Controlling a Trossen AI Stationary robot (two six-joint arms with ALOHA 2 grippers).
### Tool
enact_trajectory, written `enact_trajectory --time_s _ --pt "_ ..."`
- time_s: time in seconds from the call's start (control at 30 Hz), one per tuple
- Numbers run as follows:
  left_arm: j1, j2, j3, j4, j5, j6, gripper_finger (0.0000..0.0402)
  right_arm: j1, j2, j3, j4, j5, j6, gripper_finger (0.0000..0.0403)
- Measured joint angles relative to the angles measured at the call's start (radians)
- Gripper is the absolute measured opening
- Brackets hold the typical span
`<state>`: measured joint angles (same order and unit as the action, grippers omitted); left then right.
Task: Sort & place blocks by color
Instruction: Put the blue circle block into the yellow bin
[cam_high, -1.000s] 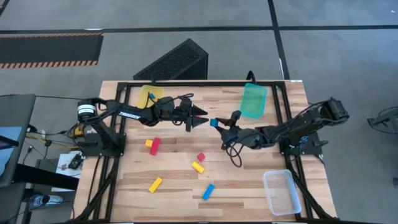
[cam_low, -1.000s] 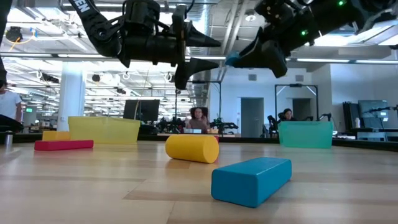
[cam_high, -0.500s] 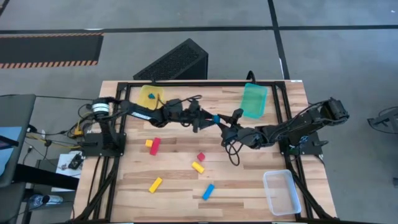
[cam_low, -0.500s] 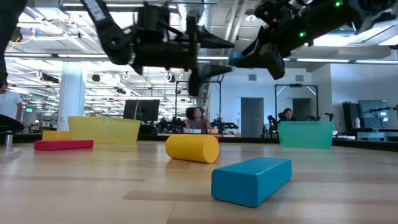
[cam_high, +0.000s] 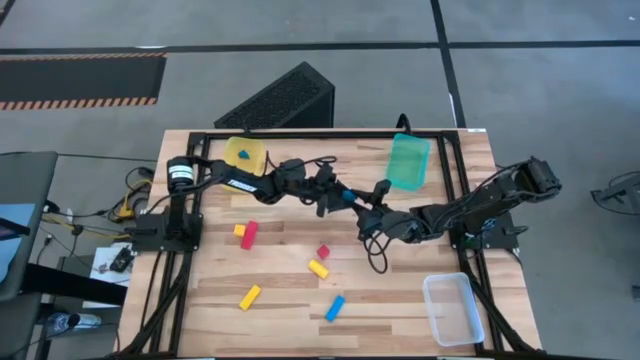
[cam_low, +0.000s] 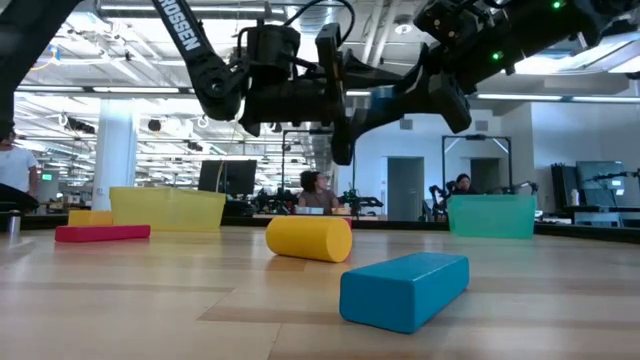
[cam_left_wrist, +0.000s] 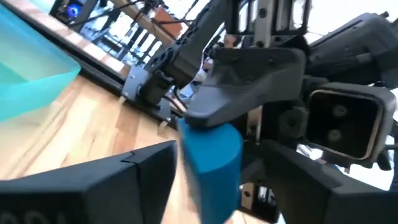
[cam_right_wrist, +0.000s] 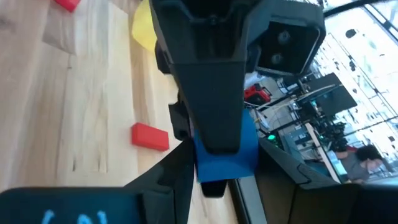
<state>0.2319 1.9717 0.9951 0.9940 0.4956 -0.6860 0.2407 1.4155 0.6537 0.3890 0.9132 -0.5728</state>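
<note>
One blue block (cam_high: 346, 197), short and solid-coloured, is off the counter (cam_high: 280, 275), in mid-air above its middle, between your two end effectors.

- Handling, as a judgement: rigid, light, smooth-faced and so a little slippery; it will not crush. Take it across two opposite flat faces, on the half that the other arm leaves bare.
- Right end effector (cam_high: 358, 205): pinching the blue block, one finger lying along its upper face in the left wrist view.
- Left end effector (cam_high: 335, 195): spread, with its fingers (cam_left_wrist: 112, 186) standing on either side of the block. Contact is not clear, so treat the block as carried by the right arm alone.
- Relation: the block sits inside the left end effector's gap and at the tip of the right one, and the two tools meet nose to nose.

Six further blocks lie on the counter, all well apart from both arms:
- red bar (cam_high: 250, 237) touching a yellow cube (cam_high: 240, 230)
- red cube (cam_high: 323, 252)
- yellow block (cam_high: 318, 268) just beside the red cube
- yellow bar (cam_high: 250, 296)
- blue bar (cam_high: 335, 308)

Three trays:
- yellow tray (cam_high: 232, 148) at the far left
- teal tray (cam_high: 408, 165) at the far right
- clear tray (cam_high: 452, 312) at the near right

Risk, as a judgement: if the right arm lets go before the left has closed, the block drops.
</note>
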Motion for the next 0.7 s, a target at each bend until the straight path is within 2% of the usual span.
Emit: enact_trajectory --time_s 0.27,0.33,0.57,0.7 --pt "0.008 0.0 0.0 -0.025 0.002 0.049 0.0083 0.024 0.0 0.0 -0.031 0.009 0.019 0.0158" --pt "0.008 0.0 0.0 -0.035 0.003 0.077 0.0061 0.03 0.0 0.0 -0.042 0.01 0.027 0.0159" --pt "0.008 0.0 0.0 -0.058 -0.006 0.128 0.006 0.029 0.0 0.0 -0.055 0.006 0.057 0.0161" --pt "0.013 0.0 0.0 -0.074 -0.002 0.156 0.006 0.029 0.0 0.0 -0.069 0.004 0.118 0.0179"
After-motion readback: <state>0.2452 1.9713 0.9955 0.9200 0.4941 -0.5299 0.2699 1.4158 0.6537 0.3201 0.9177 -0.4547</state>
